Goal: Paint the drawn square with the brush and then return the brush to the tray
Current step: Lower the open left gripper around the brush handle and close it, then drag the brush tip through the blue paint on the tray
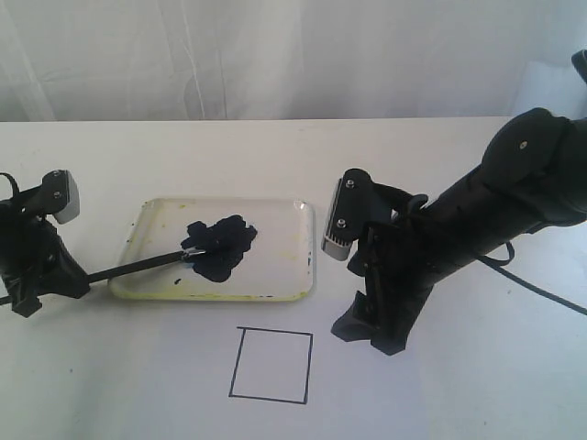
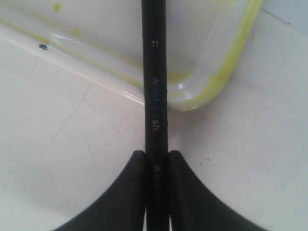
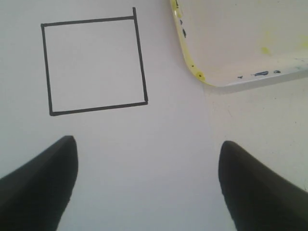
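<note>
The yellowish-clear tray (image 1: pixel 275 275) lies mid-table with a black paint blot (image 1: pixel 223 246) in it. The black-handled brush (image 1: pixel 138 264) slants from the left over the tray's rim, its tip resting in the blot. My left gripper (image 1: pixel 55 280) is shut on the brush's handle (image 2: pixel 155 110), just outside the tray's corner (image 2: pixel 211 91). The drawn square (image 1: pixel 271 365) sits in front of the tray, its inside white (image 3: pixel 94 65). My right gripper (image 1: pixel 367 335) hovers open just right of the square, nothing between its fingers (image 3: pixel 45 178).
The white table (image 1: pixel 459 394) runs back to a white curtain (image 1: pixel 275 55). The right arm's bulk (image 1: pixel 495 211) stands right of the tray, with a cable (image 1: pixel 541 293) trailing off to the right.
</note>
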`<state>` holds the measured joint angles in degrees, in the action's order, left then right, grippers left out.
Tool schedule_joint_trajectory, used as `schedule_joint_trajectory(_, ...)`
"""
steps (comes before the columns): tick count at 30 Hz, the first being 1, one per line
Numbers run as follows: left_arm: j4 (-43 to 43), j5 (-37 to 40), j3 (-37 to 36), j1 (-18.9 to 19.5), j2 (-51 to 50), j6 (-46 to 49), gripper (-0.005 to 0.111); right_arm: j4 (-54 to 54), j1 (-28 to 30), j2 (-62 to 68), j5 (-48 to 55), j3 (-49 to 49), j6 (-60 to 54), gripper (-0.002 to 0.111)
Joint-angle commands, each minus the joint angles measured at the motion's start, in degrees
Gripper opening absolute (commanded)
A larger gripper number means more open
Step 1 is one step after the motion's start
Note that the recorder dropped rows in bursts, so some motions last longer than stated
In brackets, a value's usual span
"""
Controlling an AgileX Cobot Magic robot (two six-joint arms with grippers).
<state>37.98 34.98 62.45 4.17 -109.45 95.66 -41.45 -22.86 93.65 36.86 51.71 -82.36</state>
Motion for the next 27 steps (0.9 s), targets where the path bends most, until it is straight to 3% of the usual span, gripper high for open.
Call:
schedule_joint_trajectory(1,1.0,1.1,0.3,0.2,1.4,0.7,0.000,1.1,0.0,-0.2,-0.1,0.2,0.3,0.075)
schedule_joint_trajectory(11,3.2,2.1,0.3,0.2,6.9,4.5,0.000,5.3,0.0,1.3,-1.2,0.2,2.7,0.070)
schedule_joint_trajectory(20,3.9,3.6,0.3,0.2,8.3,5.9,0.000,5.7,0.0,3.7,-3.0,0.1,2.8,0.081)
schedule_joint_trajectory(27,3.8,7.4,0.3,0.2,12.3,6.0,0.000,7.0,0.0,7.5,-4.7,0.1,2.8,0.081)
